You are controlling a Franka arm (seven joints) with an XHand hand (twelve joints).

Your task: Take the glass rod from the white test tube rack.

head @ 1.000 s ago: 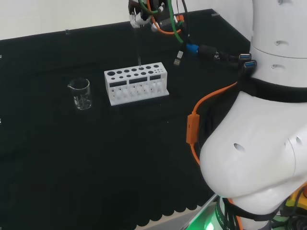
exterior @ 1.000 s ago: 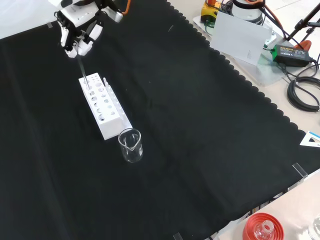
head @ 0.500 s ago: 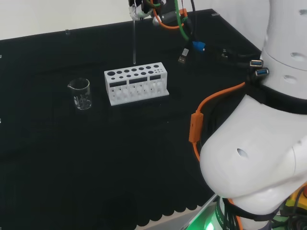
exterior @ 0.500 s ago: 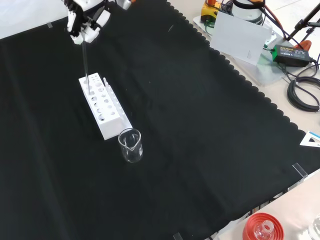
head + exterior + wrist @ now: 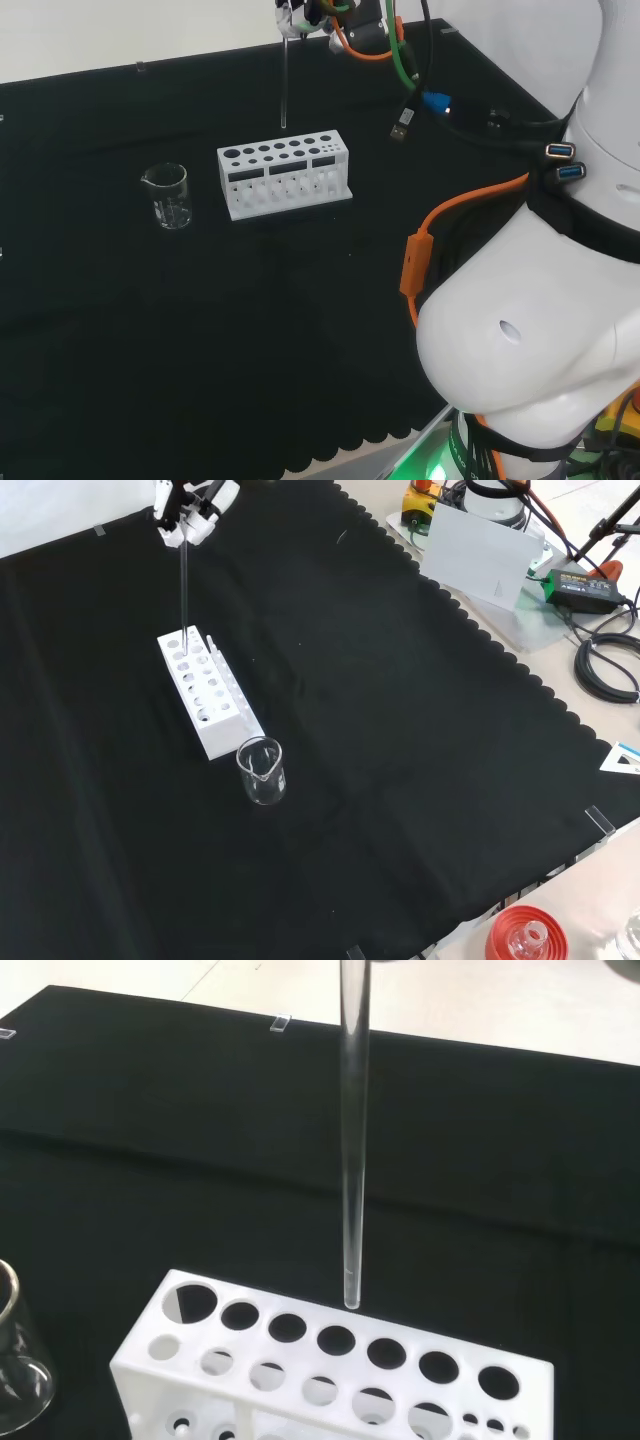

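- Black cloth (image 5: 400,740) with a scalloped edge covers the bench, and pale floor shows beyond it in the wrist view.
- Above the cloth hangs the glass rod (image 5: 284,85), a thin clear stick held upright. Its lower tip (image 5: 351,1300) is clear of the white test tube rack (image 5: 285,173) and sits just above the rack's back row of holes.
- In the front view the rod (image 5: 185,590) runs straight down from the hand toward the far end of the rack (image 5: 205,692).
- At the top edge of the front view, the hand (image 5: 192,502) has its fingers curled in and pinching the rod's upper end.
- In the head view the hand (image 5: 300,14) sits at the top edge, high above the rack, with orange and green cables trailing from it to the right.
- The rack lies on the cloth with its rows of round holes facing up, nothing standing in them.
- A clear beaker (image 5: 262,771) stands just beside the rack's near end in the front view; in the head view it (image 5: 168,195) is to the rack's left.
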